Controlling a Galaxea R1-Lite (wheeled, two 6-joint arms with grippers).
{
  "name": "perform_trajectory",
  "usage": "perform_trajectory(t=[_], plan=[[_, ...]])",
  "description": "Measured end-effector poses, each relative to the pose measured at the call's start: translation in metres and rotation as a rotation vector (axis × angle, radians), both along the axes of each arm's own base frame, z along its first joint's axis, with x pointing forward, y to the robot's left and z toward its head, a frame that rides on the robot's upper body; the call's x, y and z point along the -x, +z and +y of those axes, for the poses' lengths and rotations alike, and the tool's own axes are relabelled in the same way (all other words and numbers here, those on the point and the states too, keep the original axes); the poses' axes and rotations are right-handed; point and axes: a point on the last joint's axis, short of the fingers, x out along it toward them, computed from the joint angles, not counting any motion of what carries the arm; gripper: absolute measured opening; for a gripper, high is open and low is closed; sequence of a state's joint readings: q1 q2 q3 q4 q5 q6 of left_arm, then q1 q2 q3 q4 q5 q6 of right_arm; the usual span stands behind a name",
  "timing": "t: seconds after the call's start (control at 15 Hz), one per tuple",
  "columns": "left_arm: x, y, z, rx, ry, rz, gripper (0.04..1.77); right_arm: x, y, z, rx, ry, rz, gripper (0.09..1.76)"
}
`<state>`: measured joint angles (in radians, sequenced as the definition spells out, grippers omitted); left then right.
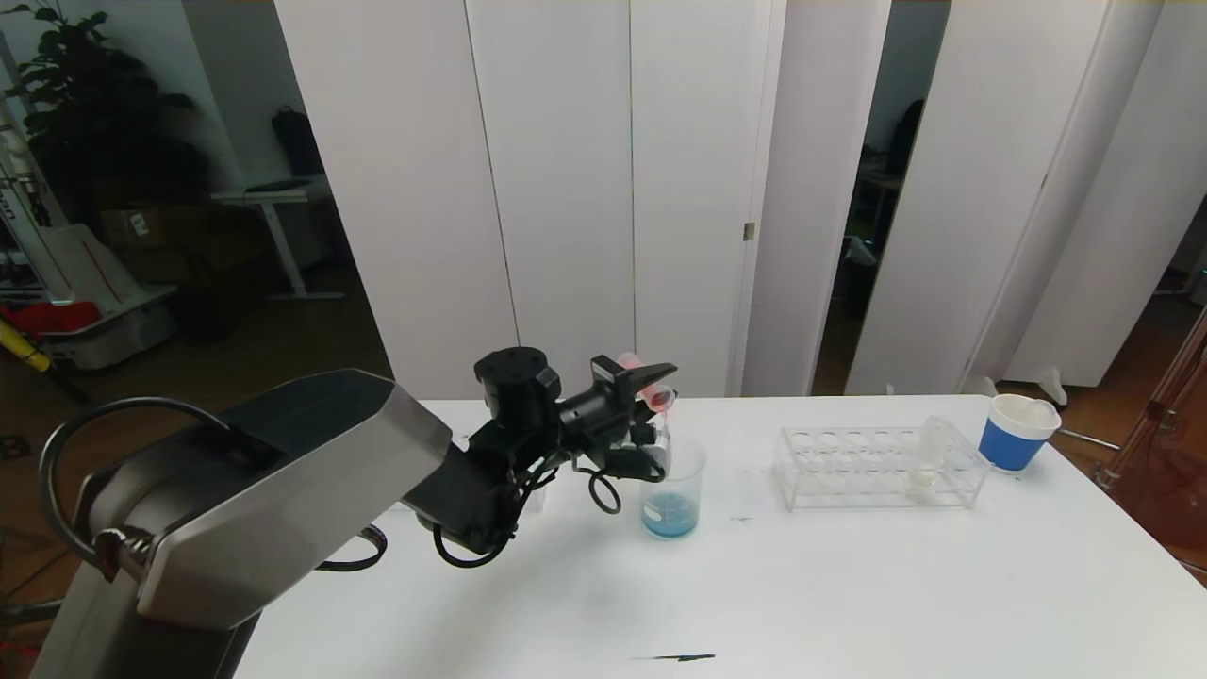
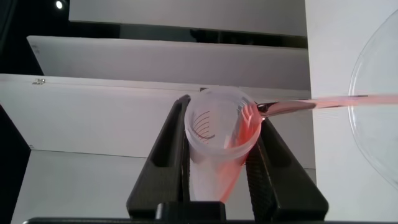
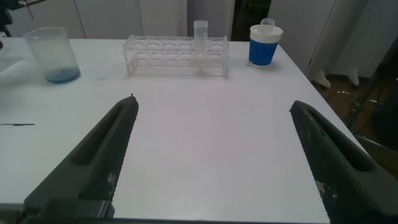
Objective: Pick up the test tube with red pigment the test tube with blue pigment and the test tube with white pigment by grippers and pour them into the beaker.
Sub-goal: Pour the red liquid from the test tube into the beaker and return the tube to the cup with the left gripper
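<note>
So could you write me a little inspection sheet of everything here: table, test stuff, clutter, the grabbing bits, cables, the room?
Surface: white table, a small dark mark near its front edge.
Job's things: beaker holds blue liquid; red test tube tipped above it, red streaming out; white test tube stands in the clear rack.
Clutter: blue-banded white cup beyond the rack.
Grippers: left gripper fingers clamped on the red test tube; right gripper open, low over the table.
Cables: black loops hang from the left arm.
Surroundings: white partition panels, a plant, a desk.
</note>
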<state>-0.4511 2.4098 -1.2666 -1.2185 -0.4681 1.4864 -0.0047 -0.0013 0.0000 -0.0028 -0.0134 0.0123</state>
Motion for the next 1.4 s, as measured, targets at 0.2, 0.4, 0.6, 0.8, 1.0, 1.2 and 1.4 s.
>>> perform_trajectory(t=[0.2,0.4,0.6,0.8,1.0,1.2,1.4], plan=[[-0.002,-0.001,0.0,-0.005,0.004,-0.016,0.59,0.0,0.0,0.0,0.0,0.0,0.0,1.75],[-0.003,0.0,-0.001,-0.007,0.005,-0.032,0.59,0.0,0.0,0.0,0.0,0.0,0.0,1.75],[-0.003,0.0,-0.001,-0.01,0.006,-0.043,0.59,0.0,0.0,0.0,0.0,0.0,0.0,1.75],[-0.003,0.003,-0.001,-0.009,0.007,-0.076,0.59,0.0,0.0,0.0,0.0,0.0,0.0,1.75],[-0.003,0.005,-0.001,-0.016,0.008,-0.101,0.59,0.0,0.0,0.0,0.0,0.0,0.0,1.75],[-0.003,0.008,-0.003,-0.018,0.007,-0.124,0.59,0.0,0.0,0.0,0.0,0.0,0.0,1.75],[-0.003,0.012,-0.003,-0.019,0.007,-0.158,0.59,0.0,0.0,0.0,0.0,0.0,0.0,1.75]])
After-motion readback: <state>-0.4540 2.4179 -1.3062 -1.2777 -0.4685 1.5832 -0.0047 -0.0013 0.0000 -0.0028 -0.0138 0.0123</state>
